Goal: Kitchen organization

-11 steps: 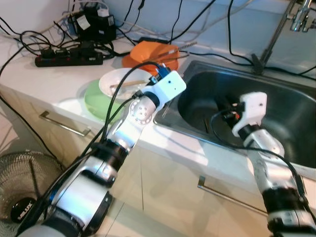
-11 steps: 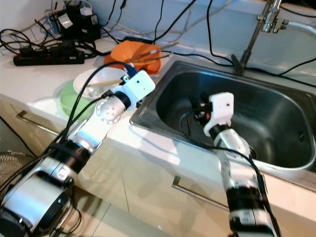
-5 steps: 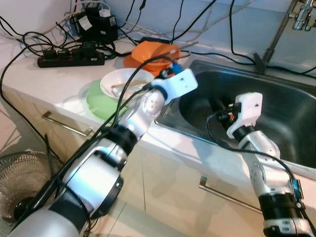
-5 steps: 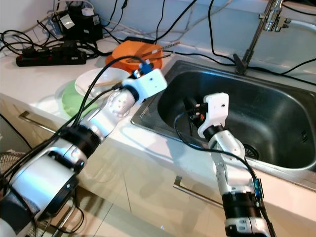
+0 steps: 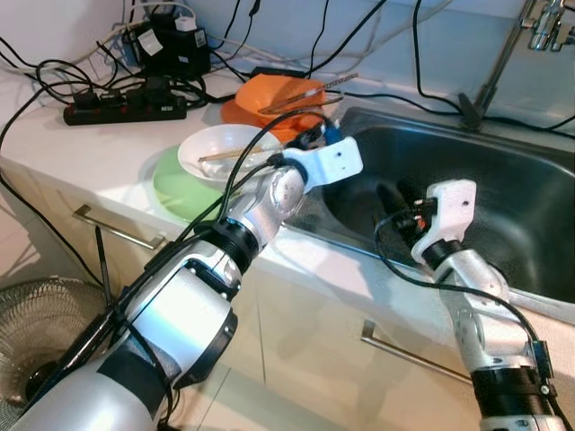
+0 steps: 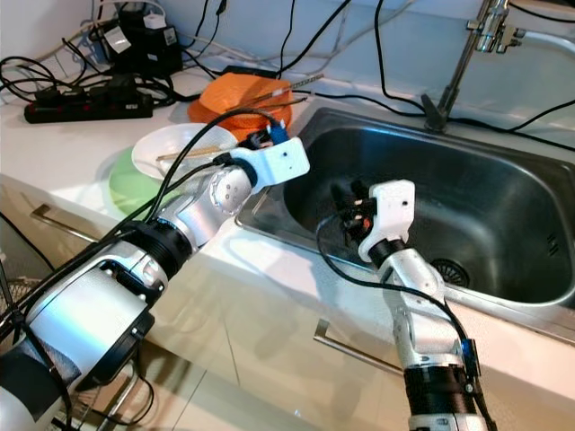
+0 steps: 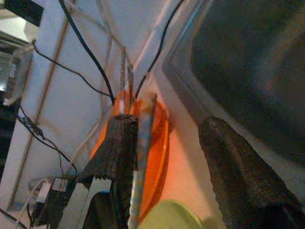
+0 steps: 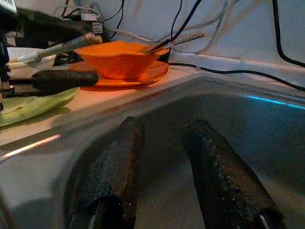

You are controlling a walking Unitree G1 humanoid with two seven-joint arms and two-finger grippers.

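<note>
Left gripper [image 7: 162,157] moved to the right since a second ago, now over sink's [image 5: 503,162] left rim by orange bowl [image 5: 280,93]; right gripper [image 8: 162,167] pulled back toward front wall of basin. Left jaws spread wide, thin utensil [image 7: 142,143] between them, alongside one finger, contact unclear. Right jaws narrowly apart, empty. Steel basin smooth, rounded corners, open room inside. Counter left of rim crowded: white bowl [image 5: 220,151] stacked on green plate [image 5: 175,189], chopsticks [image 5: 310,90] across orange bowl, black cables [image 5: 54,76] behind.

White counter [image 5: 81,144], cream cabinets [image 5: 305,341] (metal handles).
</note>
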